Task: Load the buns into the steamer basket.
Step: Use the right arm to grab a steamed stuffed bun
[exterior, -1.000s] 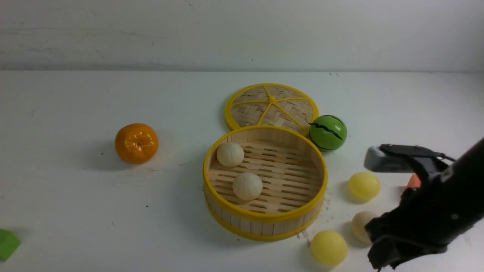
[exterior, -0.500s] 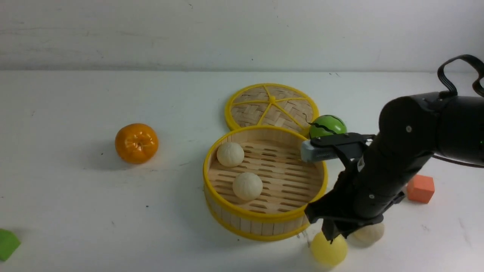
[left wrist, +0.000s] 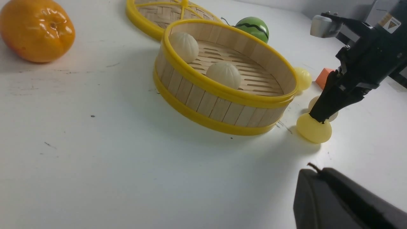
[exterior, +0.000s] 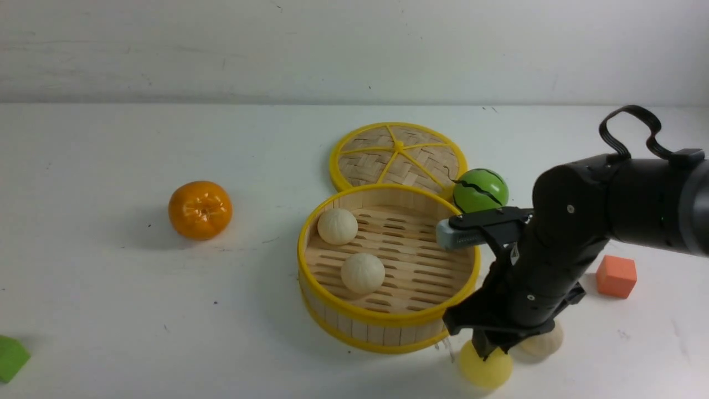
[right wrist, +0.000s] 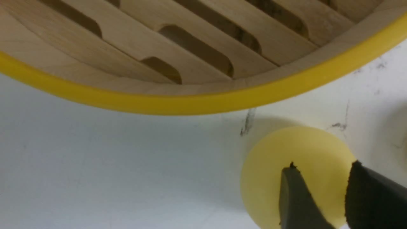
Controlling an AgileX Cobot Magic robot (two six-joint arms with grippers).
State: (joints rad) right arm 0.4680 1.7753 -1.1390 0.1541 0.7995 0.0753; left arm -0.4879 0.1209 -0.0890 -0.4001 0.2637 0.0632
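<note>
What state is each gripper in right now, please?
Left gripper: shut, nothing seen in it.
Right gripper: open, fingertips over a yellow bun beside the steamer basket, not clasping it.

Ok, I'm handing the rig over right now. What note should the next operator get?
Left gripper: shut, away from the buns.
Right gripper: open, tips down at the top of a pale yellow bun on the table, near the steamer basket; not gripped.
Done: two beige buns lie in the basket.
Left: that yellow bun, a third beige bun right beside it, and a second pale yellow bun at the basket's right side, all on the table.
</note>
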